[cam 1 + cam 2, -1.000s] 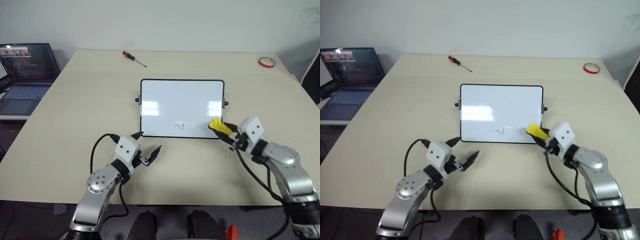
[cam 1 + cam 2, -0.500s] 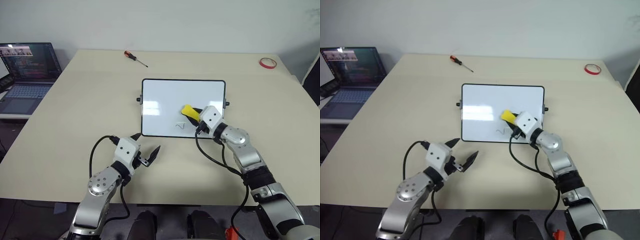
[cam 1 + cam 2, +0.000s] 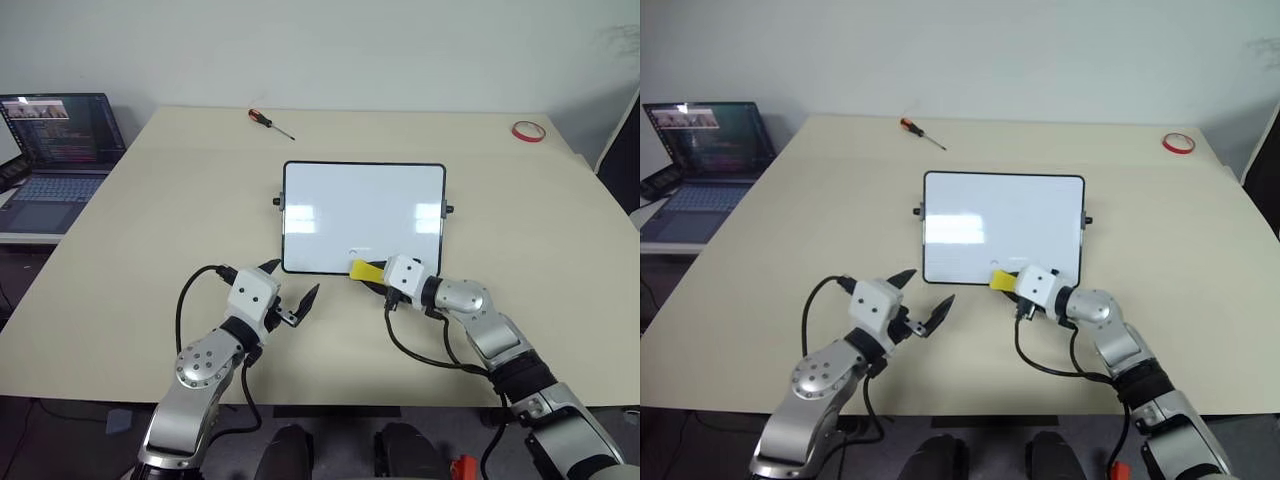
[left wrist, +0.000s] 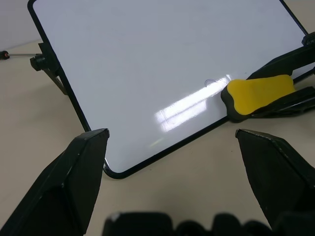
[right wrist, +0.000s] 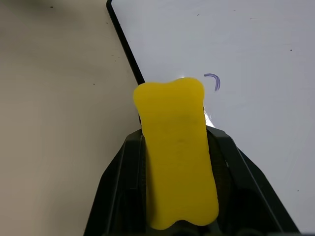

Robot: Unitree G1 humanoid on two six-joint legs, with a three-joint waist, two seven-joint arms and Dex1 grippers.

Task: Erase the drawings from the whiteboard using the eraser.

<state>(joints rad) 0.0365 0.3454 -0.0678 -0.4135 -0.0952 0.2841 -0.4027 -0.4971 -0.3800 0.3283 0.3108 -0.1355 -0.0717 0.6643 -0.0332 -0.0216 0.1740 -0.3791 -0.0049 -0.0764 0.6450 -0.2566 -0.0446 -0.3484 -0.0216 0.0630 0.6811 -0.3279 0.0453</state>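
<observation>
Right wrist view: right pincer (image 5: 177,147) clamped on bright yellow block eraser (image 5: 176,150), at near edge of glossy black-framed whiteboard (image 3: 362,215) on beige surface (image 3: 150,220). Small blue mark (image 5: 213,81) remains (just beside eraser tip). Left pincer (image 3: 292,296) spread, empty. Advice: press flat, sweep across mark.

Beige table (image 3: 140,220), matte, wide top with rounded corners. Red-handled screwdriver (image 3: 269,121) lies flat near the far edge, left of centre, handle to the left, dark shaft angled toward the right and nearer. Red tape ring (image 3: 529,131) lies flat at the far right corner. Open laptop (image 3: 52,150) on a separate lower surface just past the table's left edge, screen lit with dark windows, keyboard bluish. Pale wall (image 3: 380,50) behind.
</observation>
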